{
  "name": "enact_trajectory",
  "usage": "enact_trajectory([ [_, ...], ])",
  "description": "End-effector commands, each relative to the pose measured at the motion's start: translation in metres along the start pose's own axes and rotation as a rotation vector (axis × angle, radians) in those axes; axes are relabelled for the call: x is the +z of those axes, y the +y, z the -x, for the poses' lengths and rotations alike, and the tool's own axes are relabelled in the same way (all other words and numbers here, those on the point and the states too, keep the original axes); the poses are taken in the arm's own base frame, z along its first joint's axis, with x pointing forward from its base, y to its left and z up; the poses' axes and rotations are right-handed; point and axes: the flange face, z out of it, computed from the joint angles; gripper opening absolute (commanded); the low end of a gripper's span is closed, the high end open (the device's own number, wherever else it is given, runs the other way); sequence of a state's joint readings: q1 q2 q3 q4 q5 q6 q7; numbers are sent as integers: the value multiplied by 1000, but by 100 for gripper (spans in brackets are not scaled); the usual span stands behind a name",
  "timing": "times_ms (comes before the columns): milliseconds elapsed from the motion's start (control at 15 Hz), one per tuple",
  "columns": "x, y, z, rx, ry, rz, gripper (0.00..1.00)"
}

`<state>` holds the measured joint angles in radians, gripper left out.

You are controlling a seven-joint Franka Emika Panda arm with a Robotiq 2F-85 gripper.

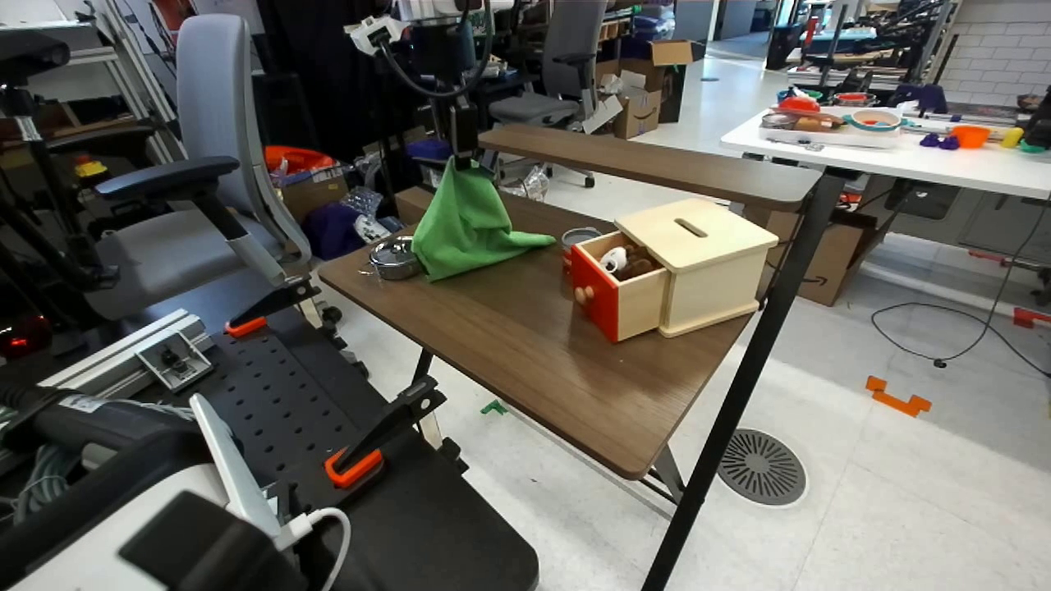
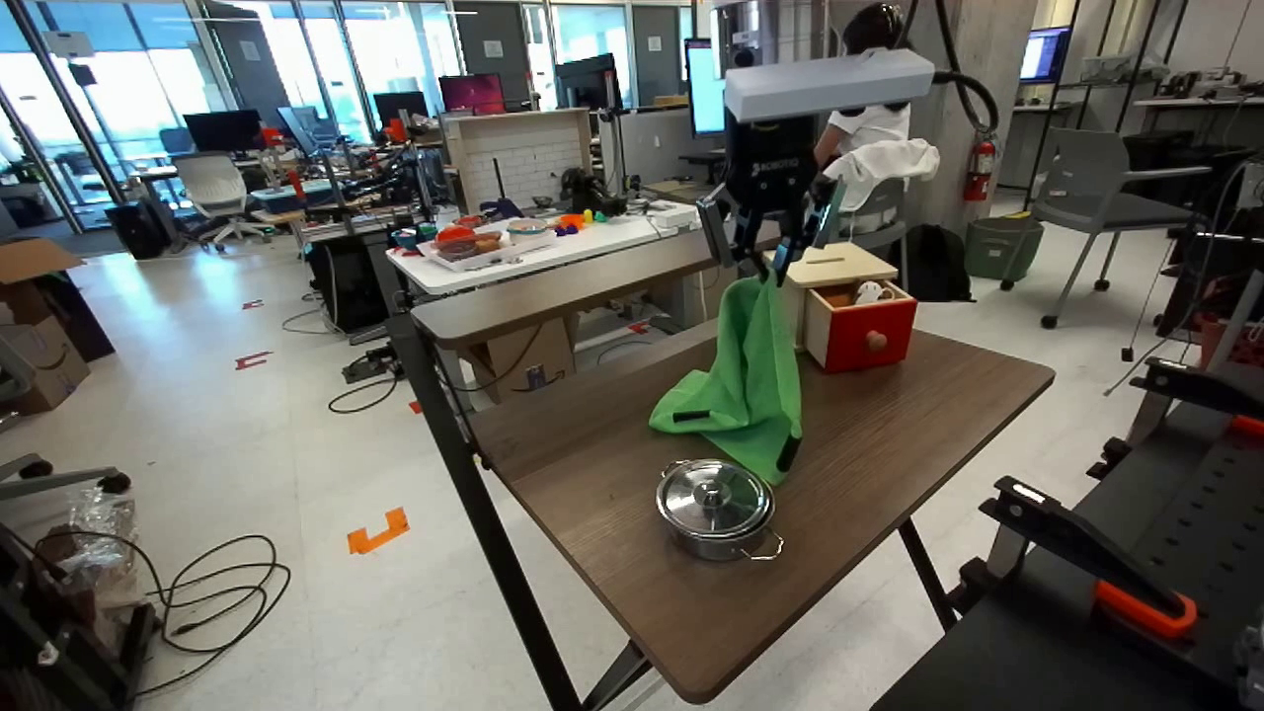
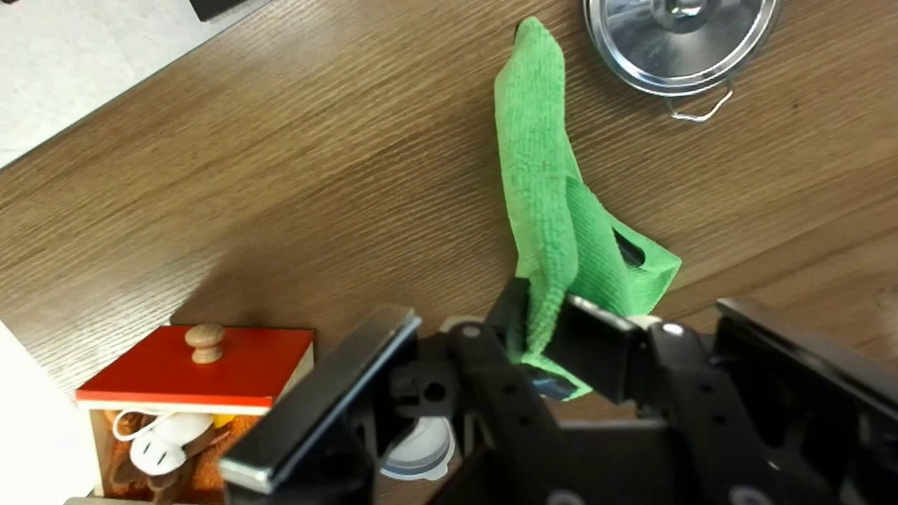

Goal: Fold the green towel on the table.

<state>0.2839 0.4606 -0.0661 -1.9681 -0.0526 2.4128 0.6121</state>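
Beneath the hand [image 3: 547,324], which grips its raised end, we note the green towel [image 2: 755,375] hanging to the desk [image 2: 889,415], presumably held high so it can fold over itself.

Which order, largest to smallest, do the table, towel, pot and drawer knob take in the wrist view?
Table
Towel, though held in the hand, so nearness may enlarge it
Pot, judged by its visible part; the top edge cuts it off
Drawer knob
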Motion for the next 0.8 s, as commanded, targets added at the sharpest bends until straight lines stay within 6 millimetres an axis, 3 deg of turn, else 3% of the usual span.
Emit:
enact_trajectory([
  [0,23,-14,-29,38,-38,15,2],
  [267,57,-33,-52,69,-66,44,2],
  [733,112,-73,-74,92,-104,86,2],
])
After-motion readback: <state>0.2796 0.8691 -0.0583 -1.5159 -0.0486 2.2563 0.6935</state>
